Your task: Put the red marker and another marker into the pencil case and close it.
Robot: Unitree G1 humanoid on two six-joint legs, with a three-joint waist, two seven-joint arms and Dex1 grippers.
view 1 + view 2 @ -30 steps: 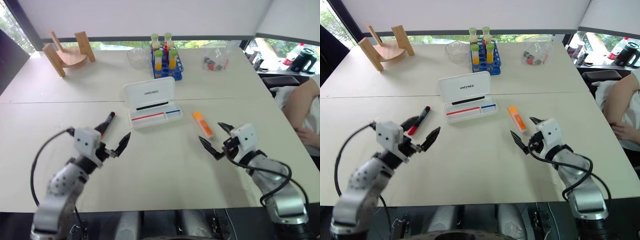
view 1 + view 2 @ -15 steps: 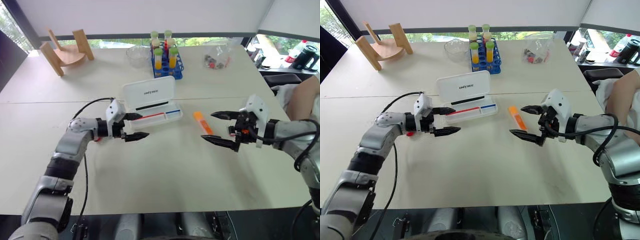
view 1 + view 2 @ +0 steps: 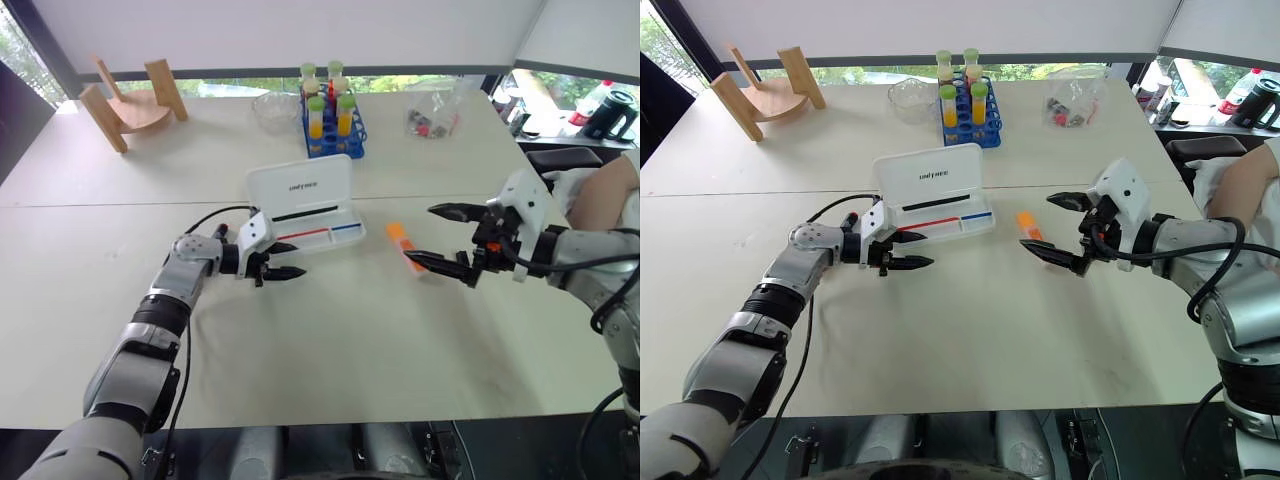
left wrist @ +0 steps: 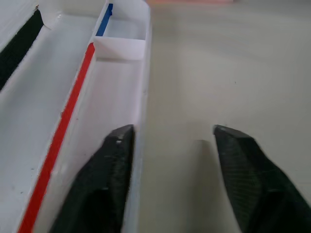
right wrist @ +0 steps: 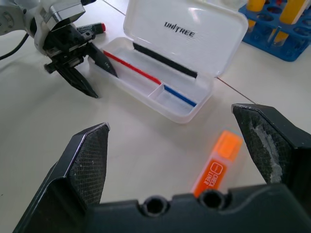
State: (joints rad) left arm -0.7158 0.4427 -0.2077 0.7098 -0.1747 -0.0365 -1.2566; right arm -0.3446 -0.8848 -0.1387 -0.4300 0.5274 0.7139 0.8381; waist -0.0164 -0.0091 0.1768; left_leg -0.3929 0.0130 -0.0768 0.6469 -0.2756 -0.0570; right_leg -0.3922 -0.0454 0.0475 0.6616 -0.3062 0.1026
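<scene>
Alignment was judged key: the right gripper point(image 3: 424, 234), jaws wide and empty, was best lowered squarely across the orange highlighter point(image 3: 400, 239). The left gripper point(image 3: 298, 259), jaws part-open and empty, was seen astride the near wall of the pencil case point(image 3: 300, 185).

Task items on the table
White pencil case point(image 5: 171, 82) open, lid raised, thin red and blue strips inside; orange highlighter point(image 5: 217, 164) flat nearby; red marker point(image 5: 95, 27) by the case's left end
</scene>
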